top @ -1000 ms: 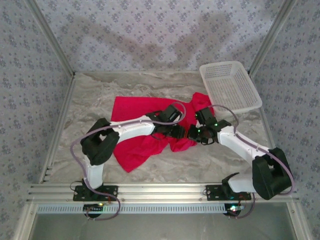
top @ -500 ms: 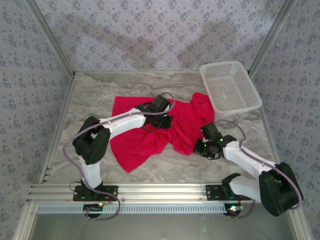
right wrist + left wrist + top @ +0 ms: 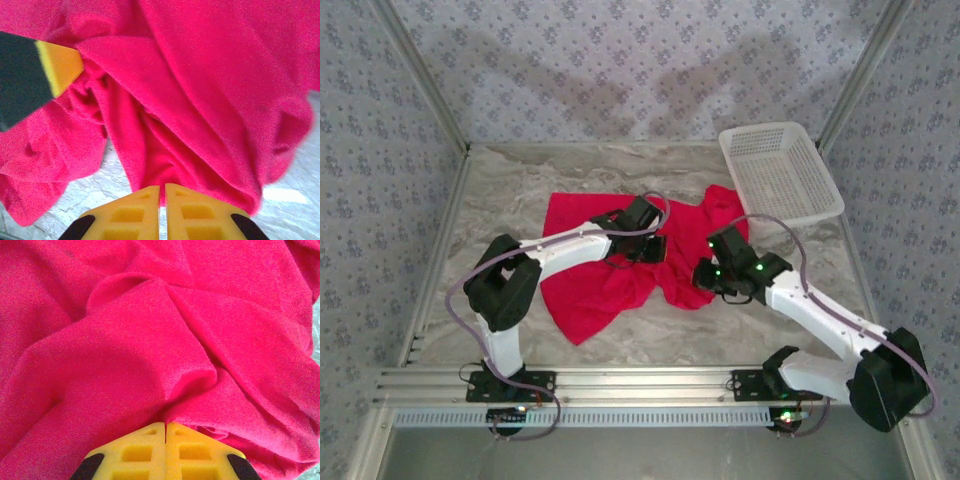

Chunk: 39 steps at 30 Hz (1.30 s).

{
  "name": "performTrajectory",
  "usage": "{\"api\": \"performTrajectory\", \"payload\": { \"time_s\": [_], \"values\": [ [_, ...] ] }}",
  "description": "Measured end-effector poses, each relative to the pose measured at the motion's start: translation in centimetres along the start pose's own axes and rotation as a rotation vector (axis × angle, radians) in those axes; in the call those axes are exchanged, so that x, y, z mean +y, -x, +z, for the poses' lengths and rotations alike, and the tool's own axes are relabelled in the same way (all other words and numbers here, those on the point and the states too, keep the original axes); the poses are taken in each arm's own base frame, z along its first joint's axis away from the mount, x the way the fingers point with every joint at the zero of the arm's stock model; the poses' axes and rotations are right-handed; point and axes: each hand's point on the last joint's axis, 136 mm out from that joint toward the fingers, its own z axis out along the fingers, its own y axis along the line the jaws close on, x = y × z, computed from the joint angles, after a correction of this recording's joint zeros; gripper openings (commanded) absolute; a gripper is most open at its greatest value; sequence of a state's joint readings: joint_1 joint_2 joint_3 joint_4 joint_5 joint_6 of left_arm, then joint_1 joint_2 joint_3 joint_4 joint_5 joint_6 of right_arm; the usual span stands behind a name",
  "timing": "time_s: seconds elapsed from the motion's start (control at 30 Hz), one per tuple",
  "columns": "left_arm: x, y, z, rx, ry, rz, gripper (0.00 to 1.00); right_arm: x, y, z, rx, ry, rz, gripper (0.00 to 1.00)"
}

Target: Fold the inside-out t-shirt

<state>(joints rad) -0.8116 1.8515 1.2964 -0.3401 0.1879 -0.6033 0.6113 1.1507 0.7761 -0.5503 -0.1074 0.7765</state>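
A lab-style robot test cell: a silver aluminium extrusion frame (image 3: 640, 385) at 6 o'clock carries the bolted left arm (image 3: 570, 248) and right arm (image 3: 820, 310). Patterned grey fabric walls (image 3: 640, 70) enclose the marble-look surface (image 3: 510, 190).

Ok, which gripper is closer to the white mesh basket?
Right. The right gripper hovers at the right edge of the red t-shirt, down-left of the white mesh basket in the top view; the left gripper is farther left, on the shirt's middle.
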Motion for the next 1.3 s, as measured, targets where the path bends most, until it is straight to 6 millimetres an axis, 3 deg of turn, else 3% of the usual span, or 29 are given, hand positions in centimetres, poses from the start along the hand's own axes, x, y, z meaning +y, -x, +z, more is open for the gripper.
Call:
{"api": "performTrajectory", "payload": {
  "time_s": [0.13,0.33,0.53,0.73,0.8,0.87,0.93,1.03,1.13,1.2,1.3],
  "values": [
    [0.0,0.0,0.0,-0.001,-0.001,0.000,0.00,1.0,-0.1,2.4,0.054,-0.029,-0.021,0.18],
    [0.2,-0.3,-0.2,0.002,0.002,0.000,0.00,0.7,0.7,5.2,0.084,-0.087,-0.009,0.31],
    [0.6,-0.8,-0.4,0.006,0.006,-0.004,0.00,1.0,2.4,6.8,0.078,-0.115,-0.004,0.33],
    [0.7,-0.6,-0.5,0.003,0.007,-0.007,0.00,0.6,2.2,8.2,0.101,-0.140,-0.003,0.33],
    [0.8,-0.6,-0.5,0.002,0.007,-0.009,0.00,0.4,2.1,8.6,0.109,-0.151,-0.004,0.23],
    [0.8,-0.5,-0.5,0.001,0.007,-0.010,0.00,0.2,2.0,9.1,0.116,-0.161,-0.002,0.04],
    [0.9,-0.5,-0.5,0.000,0.004,-0.012,0.00,0.0,2.0,9.3,0.120,-0.168,-0.003,0.00],
    [1.2,-0.1,-0.6,-0.005,0.004,-0.022,0.00,0.2,2.6,8.8,0.117,-0.169,0.001,0.00],
    [2.1,0.8,-0.9,-0.016,0.002,-0.047,0.00,1.6,3.8,7.1,0.104,-0.146,-0.027,0.00],
    [3.0,2.0,-1.2,-0.030,-0.001,-0.075,0.00,3.4,5.3,4.7,0.074,-0.100,-0.051,0.00],
    [4.4,4.8,-1.5,-0.070,-0.003,-0.117,0.00,7.5,8.5,-0.9,-0.033,0.030,-0.109,0.00]
  ]
}}
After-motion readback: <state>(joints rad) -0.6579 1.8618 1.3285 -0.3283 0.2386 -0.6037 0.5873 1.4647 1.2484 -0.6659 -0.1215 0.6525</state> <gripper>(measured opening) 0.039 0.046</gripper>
